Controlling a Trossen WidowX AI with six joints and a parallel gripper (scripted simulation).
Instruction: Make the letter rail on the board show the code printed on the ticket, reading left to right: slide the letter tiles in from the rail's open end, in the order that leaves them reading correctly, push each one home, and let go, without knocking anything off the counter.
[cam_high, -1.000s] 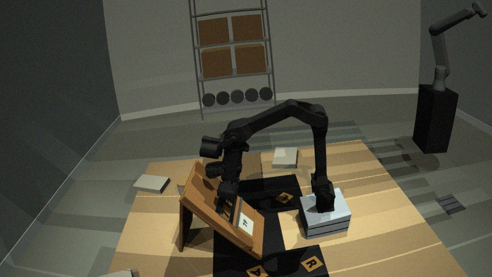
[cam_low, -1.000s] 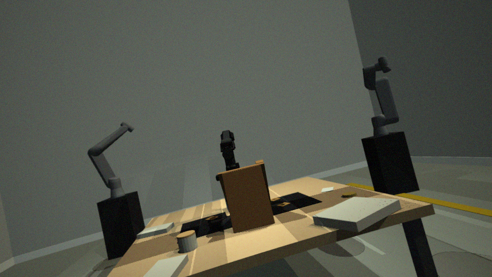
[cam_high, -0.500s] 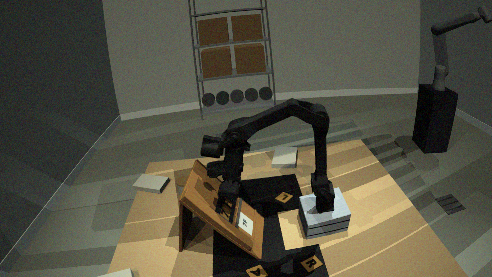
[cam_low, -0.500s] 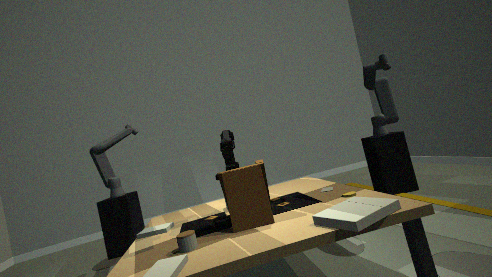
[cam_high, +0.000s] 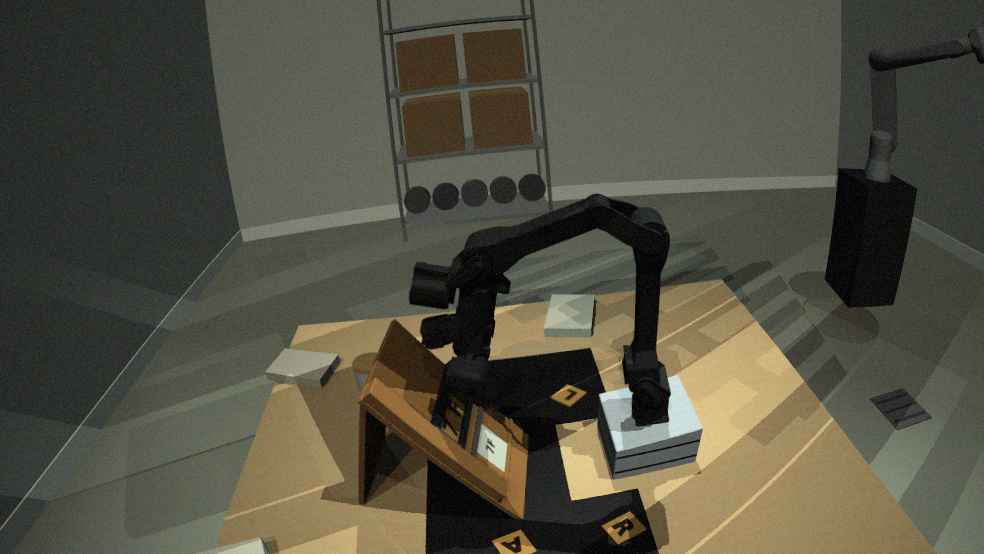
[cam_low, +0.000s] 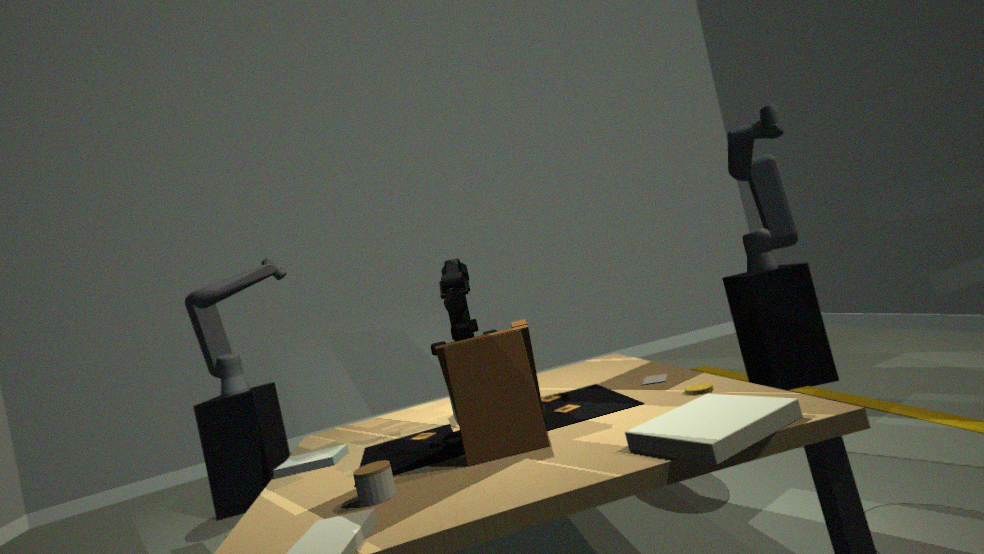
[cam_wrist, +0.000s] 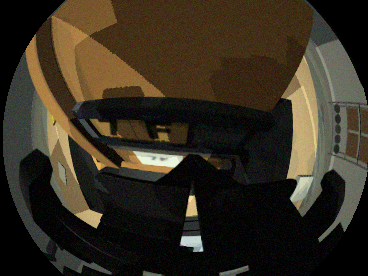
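The tilted wooden board (cam_high: 406, 388) (cam_low: 499, 395) carries a dark rail (cam_high: 476, 430) (cam_wrist: 150, 107) and a white ticket (cam_high: 492, 447) (cam_wrist: 159, 158) printed 7F. A 7 tile (cam_high: 447, 428) (cam_wrist: 131, 131) and an F tile (cam_wrist: 175, 134) sit side by side in the rail, 7 on the left in the wrist view. My gripper (cam_high: 461, 393) (cam_wrist: 192, 158) is shut and empty, pointing down close over the rail beside the F tile. It partly hides the rail's lower wall and the ticket's edge in the wrist view. Its fingertips are hidden behind the board in the exterior view.
Loose L (cam_high: 568, 395), A (cam_high: 514, 542) and R (cam_high: 623, 527) tiles lie on the black mat (cam_high: 543, 371) (cam_low: 597, 399). Pale slabs (cam_high: 570, 315) (cam_high: 302, 366) (cam_low: 716, 421) and a wood-topped cylinder (cam_high: 364, 363) (cam_low: 375, 485) stand around the board. My arm's base stands on a grey block (cam_high: 654, 450).
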